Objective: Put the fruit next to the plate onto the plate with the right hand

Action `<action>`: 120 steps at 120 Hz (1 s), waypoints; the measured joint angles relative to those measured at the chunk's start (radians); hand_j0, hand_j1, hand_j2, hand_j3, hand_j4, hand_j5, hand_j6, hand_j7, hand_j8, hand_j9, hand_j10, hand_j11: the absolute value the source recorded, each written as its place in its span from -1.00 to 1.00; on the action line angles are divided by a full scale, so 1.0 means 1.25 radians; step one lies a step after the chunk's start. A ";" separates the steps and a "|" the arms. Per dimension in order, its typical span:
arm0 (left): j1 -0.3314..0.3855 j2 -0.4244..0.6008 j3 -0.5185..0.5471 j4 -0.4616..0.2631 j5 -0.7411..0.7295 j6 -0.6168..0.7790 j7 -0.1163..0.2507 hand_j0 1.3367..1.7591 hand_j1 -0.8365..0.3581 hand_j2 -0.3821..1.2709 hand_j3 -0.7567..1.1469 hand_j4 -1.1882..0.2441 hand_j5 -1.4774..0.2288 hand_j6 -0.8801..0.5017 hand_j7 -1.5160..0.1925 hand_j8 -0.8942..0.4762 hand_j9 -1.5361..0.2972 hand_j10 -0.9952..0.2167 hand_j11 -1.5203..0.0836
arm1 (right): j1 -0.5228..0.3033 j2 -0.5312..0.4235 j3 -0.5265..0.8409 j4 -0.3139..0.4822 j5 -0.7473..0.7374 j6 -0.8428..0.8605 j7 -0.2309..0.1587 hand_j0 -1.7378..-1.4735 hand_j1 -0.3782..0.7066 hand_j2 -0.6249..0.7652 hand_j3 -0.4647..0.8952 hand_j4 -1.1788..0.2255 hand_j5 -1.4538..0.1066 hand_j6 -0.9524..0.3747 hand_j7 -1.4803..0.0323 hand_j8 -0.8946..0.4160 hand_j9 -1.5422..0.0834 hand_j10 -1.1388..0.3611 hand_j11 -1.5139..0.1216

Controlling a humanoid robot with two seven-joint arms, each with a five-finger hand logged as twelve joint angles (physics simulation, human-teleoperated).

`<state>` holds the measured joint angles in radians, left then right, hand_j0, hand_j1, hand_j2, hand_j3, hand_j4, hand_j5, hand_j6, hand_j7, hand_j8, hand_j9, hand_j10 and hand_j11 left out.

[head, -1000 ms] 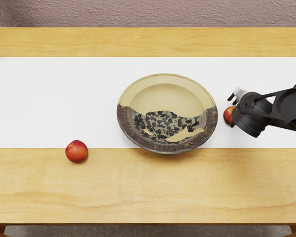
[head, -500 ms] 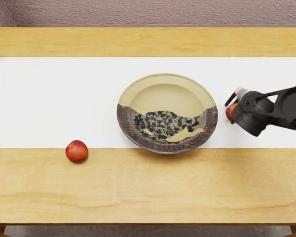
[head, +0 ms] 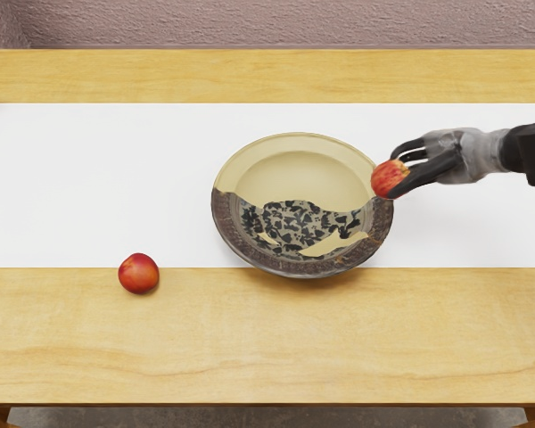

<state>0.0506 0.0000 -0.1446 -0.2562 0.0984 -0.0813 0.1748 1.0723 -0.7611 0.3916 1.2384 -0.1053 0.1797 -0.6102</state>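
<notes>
The fruit (head: 390,177) is over the table (head: 267,339), mid-way along the white runner (head: 98,178), at the right rim of the plate (head: 250,242), clasped in the right hand's (head: 435,159) curled fingers. A second fruit (head: 138,273) lies at the runner's front edge, leftward.
</notes>
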 joint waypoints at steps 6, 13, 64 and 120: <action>0.000 0.000 0.000 0.000 0.000 0.000 0.000 0.52 0.97 -0.54 -0.21 0.65 0.72 0.26 0.76 0.29 0.66 0.63 0.88 | -0.006 0.036 0.019 -0.009 0.006 0.021 0.000 -0.38 0.22 0.54 -0.31 -0.48 -0.67 -0.15 -0.52 -0.11 -0.55 -0.35 -0.59; 0.000 0.000 0.000 0.000 0.000 0.000 0.000 0.52 0.97 -0.54 -0.21 0.65 0.72 0.26 0.76 0.29 0.66 0.63 0.88 | -0.010 0.070 0.032 -0.019 0.009 0.036 0.000 -0.38 0.26 0.58 -0.32 -0.49 -0.68 -0.13 -0.52 -0.09 -0.55 -0.33 -0.60; 0.000 0.000 0.000 0.000 0.000 0.000 0.000 0.52 0.97 -0.54 -0.21 0.65 0.72 0.26 0.76 0.29 0.66 0.63 0.88 | -0.016 0.140 0.044 -0.038 0.000 0.050 -0.001 -0.38 0.29 0.73 -0.32 -0.51 -0.69 -0.16 -0.54 -0.15 -0.54 -0.58 -0.59; 0.000 0.000 0.000 0.000 0.000 0.000 0.000 0.52 0.97 -0.54 -0.21 0.65 0.72 0.26 0.76 0.29 0.66 0.63 0.88 | -0.147 -0.033 0.259 0.027 -0.031 0.206 -0.001 -0.39 -0.66 0.00 -0.32 0.44 0.56 0.28 0.66 0.22 0.61 0.32 0.57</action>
<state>0.0506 0.0000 -0.1442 -0.2562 0.0982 -0.0813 0.1749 0.8881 -0.8018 0.7152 1.2721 -0.1442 0.4376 -0.6109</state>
